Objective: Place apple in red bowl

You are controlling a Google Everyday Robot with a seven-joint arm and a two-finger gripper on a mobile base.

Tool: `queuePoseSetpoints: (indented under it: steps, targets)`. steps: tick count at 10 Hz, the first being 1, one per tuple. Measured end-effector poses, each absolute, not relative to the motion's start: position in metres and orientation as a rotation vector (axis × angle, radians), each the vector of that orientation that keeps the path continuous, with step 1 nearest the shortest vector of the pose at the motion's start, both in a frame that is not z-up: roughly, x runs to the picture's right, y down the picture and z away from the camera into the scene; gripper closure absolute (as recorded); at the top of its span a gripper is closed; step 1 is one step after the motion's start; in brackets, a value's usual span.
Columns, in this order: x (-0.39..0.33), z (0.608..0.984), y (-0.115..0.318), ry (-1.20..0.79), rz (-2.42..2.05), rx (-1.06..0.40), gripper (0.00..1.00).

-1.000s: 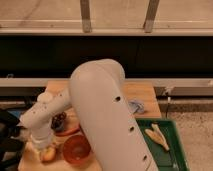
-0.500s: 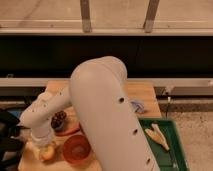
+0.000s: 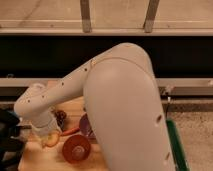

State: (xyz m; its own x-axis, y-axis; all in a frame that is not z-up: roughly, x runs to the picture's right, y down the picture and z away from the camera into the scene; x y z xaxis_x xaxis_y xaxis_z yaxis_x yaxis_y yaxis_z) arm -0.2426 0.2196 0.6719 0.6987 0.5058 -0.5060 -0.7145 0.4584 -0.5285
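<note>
The white robot arm sweeps from the right down to the left side of the light wooden table [image 3: 42, 161]. Its pincer [image 3: 47, 135] sits right over the small round yellow-orange apple [image 3: 52, 142] near the table's left edge; the pincer is shut, but I cannot tell whether it is clamped on the fruit. The round orange-red bowl [image 3: 76, 148] stands just right of the apple, by the front edge, with nothing in it. Behind it a dark purple bowl [image 3: 85, 126] is half hidden by the arm, and dark red-brown fruits [image 3: 61, 116] lie further back.
</note>
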Motion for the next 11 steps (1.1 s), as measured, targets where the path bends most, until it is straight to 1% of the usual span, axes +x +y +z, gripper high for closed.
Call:
queuePoseSetpoints:
  steps: [1,3,7,8,10,11]
  targets:
    - [-0.229,0.666,0.214,0.301,0.788,-0.765,1.00]
    - [-0.204,0.662,0.219,0.303,0.849,-0.761,1.00]
    - [-0.149,0.686,0.260,0.350,1.007,-0.815,0.99]
    - [-0.140,0.691,0.267,0.361,1.040,-0.832,0.93]
    - [-0.129,0.700,0.275,0.375,1.085,-0.851,0.76]
    - [-0.128,0.702,0.274,0.375,1.093,-0.850,0.65]
